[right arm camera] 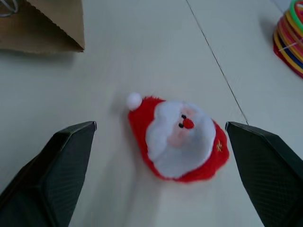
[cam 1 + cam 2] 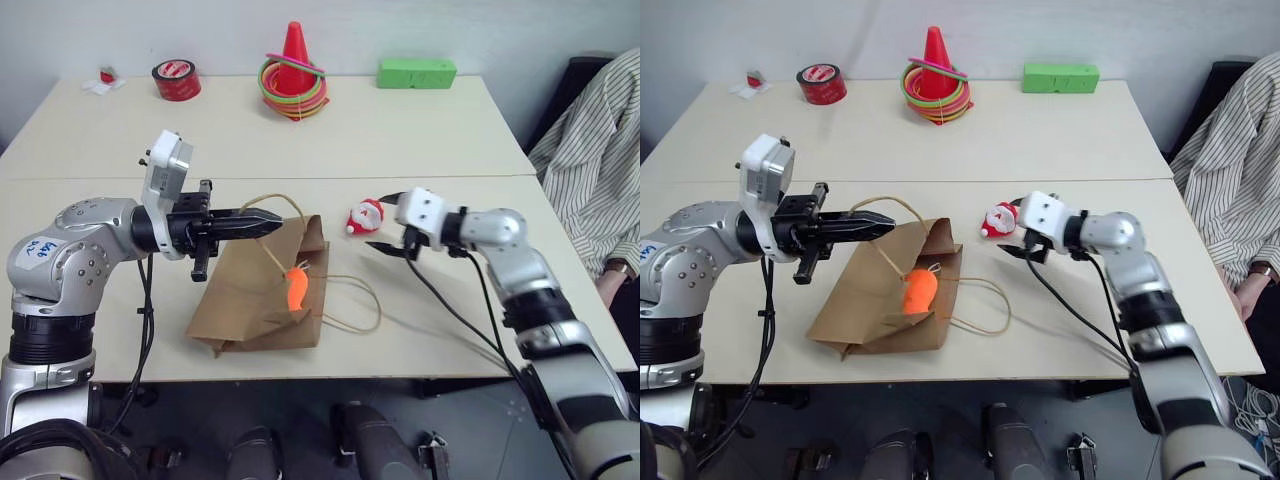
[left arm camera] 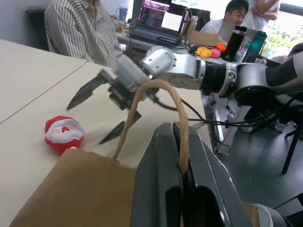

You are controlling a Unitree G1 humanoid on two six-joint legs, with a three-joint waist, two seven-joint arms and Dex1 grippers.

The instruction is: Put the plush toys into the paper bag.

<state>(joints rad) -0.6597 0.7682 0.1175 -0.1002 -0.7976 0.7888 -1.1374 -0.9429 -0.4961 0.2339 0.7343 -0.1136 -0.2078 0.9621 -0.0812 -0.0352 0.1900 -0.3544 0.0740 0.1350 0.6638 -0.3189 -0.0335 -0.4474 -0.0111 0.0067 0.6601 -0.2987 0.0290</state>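
The tabletop is pale and wide, made of two boards with a seam running across between them. At its right edge sits a person in a striped shirt.

The paper bag lies on the near board, left of centre, with its mouth end raised toward the left gripper. One twisted cord handle is pinched between that gripper's closed fingers and lifted off the tabletop; the other handle lies loose on the tabletop to the bag's right. The left gripper points level toward the robot's right, over the bag's upper edge.

The right gripper reaches in from the right with its fingers spread wide, holding nothing. The Santa figure lies face up on the tabletop between and just ahead of those fingertips, apart from both, to the right of the bag's top corner.

The orange plush rests at the bag's mouth, against the brown paper near the looped handle; whether it sits inside or on top cannot be told.

Along the far edge stand a red cone with coloured rings around its base, a green block to its right and a roll of red tape to its left
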